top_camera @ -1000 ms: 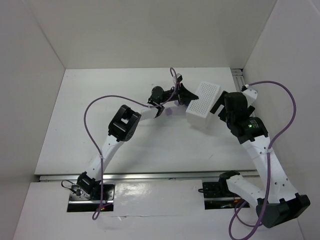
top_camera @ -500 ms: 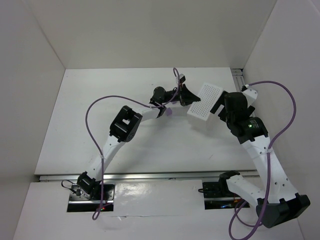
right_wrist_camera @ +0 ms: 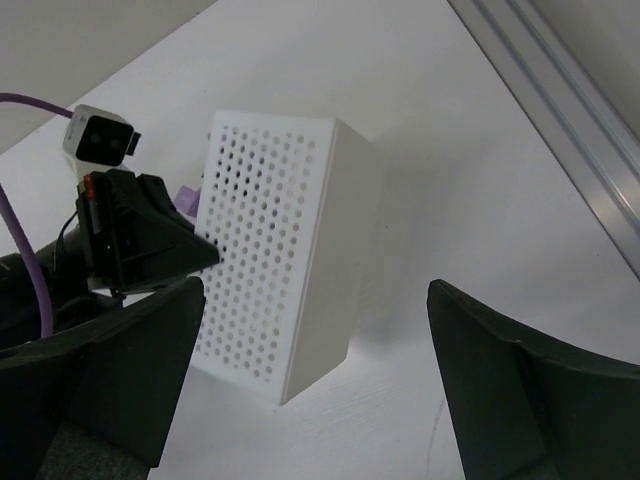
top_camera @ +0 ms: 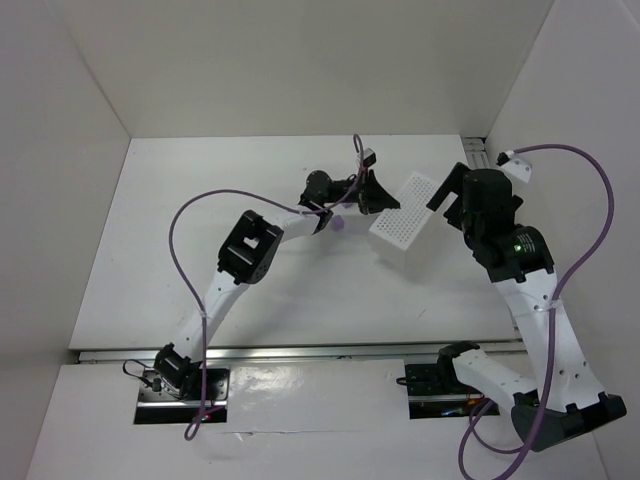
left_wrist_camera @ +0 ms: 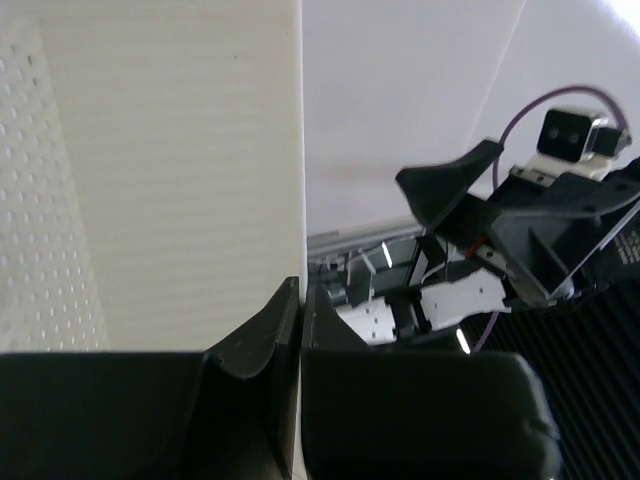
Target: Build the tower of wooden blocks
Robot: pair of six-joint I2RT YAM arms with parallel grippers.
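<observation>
One light purple block (top_camera: 340, 224) lies on the table beside the left arm's wrist; in the right wrist view only a sliver of this block (right_wrist_camera: 187, 194) shows behind the left gripper. Another purple block is partly in view by the left gripper. My left gripper (top_camera: 383, 196) (left_wrist_camera: 300, 286) is shut on a thin edge of the perforated white box (top_camera: 404, 222) (left_wrist_camera: 180, 180), which is held tilted above the table. My right gripper (top_camera: 446, 194) (right_wrist_camera: 315, 385) is open wide on the box's right side, clear of the box (right_wrist_camera: 290, 270).
An aluminium rail (top_camera: 478, 152) (right_wrist_camera: 570, 120) runs along the table's right edge by the side wall. Purple cables (top_camera: 185, 215) loop over both arms. The white enclosure walls stand close at the back and on both sides.
The box has tipped and shifted slightly toward the near side while held by the left gripper. The right gripper has risen.
</observation>
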